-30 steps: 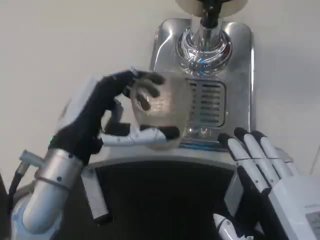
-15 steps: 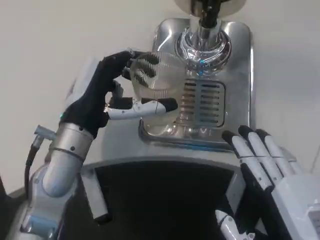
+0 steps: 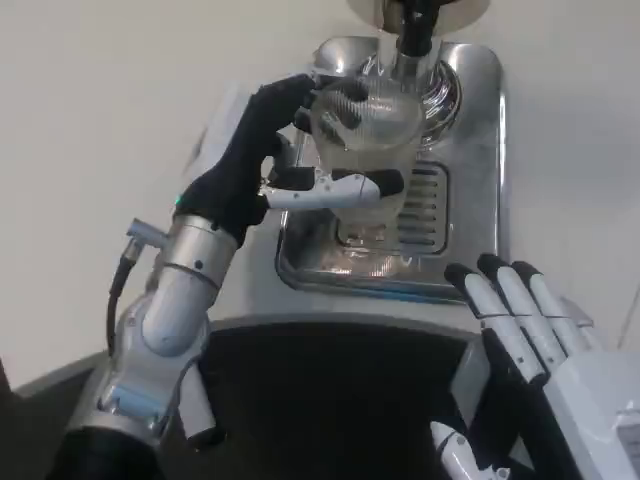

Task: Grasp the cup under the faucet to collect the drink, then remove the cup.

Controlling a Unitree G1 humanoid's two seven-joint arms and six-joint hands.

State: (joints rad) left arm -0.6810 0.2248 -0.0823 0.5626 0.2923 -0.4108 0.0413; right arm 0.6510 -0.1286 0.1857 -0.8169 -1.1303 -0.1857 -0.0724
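A clear ribbed plastic cup (image 3: 372,140) is gripped by my left hand (image 3: 262,160), fingers wrapped around its side. The cup stands over the shiny metal drip tray (image 3: 470,160), directly below the dark faucet spout (image 3: 412,30) at the top of the head view. Whether liquid is in the cup cannot be told. My right hand (image 3: 530,340) lies at the lower right with its fingers stretched out and apart, holding nothing, just in front of the tray's near edge.
The tray's slotted grille (image 3: 425,205) lies right of the cup. A black curved panel (image 3: 330,400) fills the near foreground. White tabletop (image 3: 100,120) spreads to the left of the tray.
My left hand has carried the cup up and to the right, from the tray's near left part to under the faucet. The right hand has barely moved.
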